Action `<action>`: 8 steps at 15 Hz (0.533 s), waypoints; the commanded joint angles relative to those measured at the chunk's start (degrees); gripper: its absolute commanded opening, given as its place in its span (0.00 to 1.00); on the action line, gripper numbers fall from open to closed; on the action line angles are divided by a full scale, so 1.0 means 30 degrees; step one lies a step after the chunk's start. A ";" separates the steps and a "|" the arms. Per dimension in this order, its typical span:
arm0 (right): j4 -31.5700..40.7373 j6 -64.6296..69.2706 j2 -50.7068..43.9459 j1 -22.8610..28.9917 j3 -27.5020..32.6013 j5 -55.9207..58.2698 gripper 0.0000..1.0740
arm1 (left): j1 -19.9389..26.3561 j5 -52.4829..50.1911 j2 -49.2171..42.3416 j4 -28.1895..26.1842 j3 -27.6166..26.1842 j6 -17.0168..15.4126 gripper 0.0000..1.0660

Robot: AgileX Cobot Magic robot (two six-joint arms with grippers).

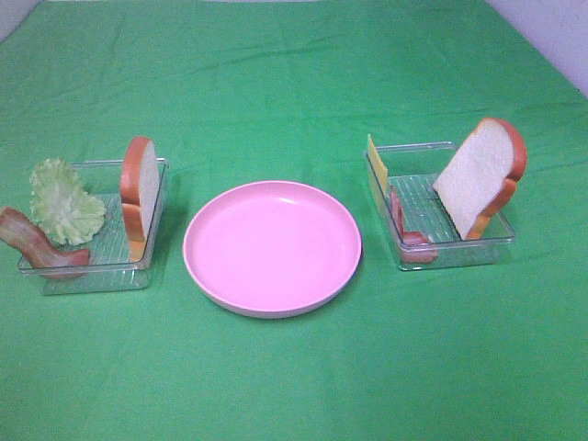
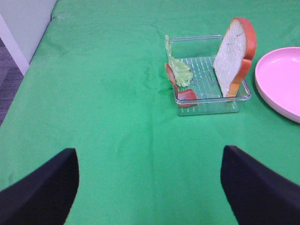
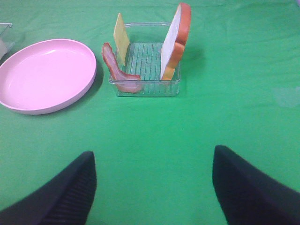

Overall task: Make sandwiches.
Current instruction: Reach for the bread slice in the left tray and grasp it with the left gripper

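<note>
Over green cloth (image 2: 117, 117), the left gripper (image 2: 149, 154) and right gripper (image 3: 153, 154) hang, black jaws wide, empty. Beyond, white bread slices (image 1: 140, 188), ruffled green lettuce (image 1: 64, 202), red-brown bacon (image 1: 37, 243) and yellow cheese (image 1: 375, 163) stand in clear plastic trays (image 1: 92, 276) flanking a round pink plate (image 1: 272, 248).

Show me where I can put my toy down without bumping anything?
The pink plate is bare. The green cloth is free in front of the plate and both trays, and behind them too. The left tray and right tray are crowded; the gaps beside the plate are narrow.
</note>
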 commanded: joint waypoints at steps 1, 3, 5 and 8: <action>0.0095 -0.0267 -0.0286 -0.0153 -0.0019 -0.0210 0.62 | 0.0057 -0.0191 -0.0363 -0.0038 0.0038 -0.0038 0.74; 0.0095 -0.0267 -0.0286 -0.0153 -0.0019 -0.0210 0.62 | 0.0057 -0.0191 -0.0363 -0.0038 0.0038 -0.0038 0.74; 0.0095 -0.0267 -0.0286 -0.0153 -0.0019 -0.0210 0.62 | 0.0057 -0.0191 -0.0363 -0.0038 0.0038 -0.0038 0.74; 0.0095 -0.0267 -0.0286 -0.0153 -0.0019 -0.0210 0.62 | 0.0057 -0.0191 -0.0363 -0.0038 0.0038 -0.0038 0.74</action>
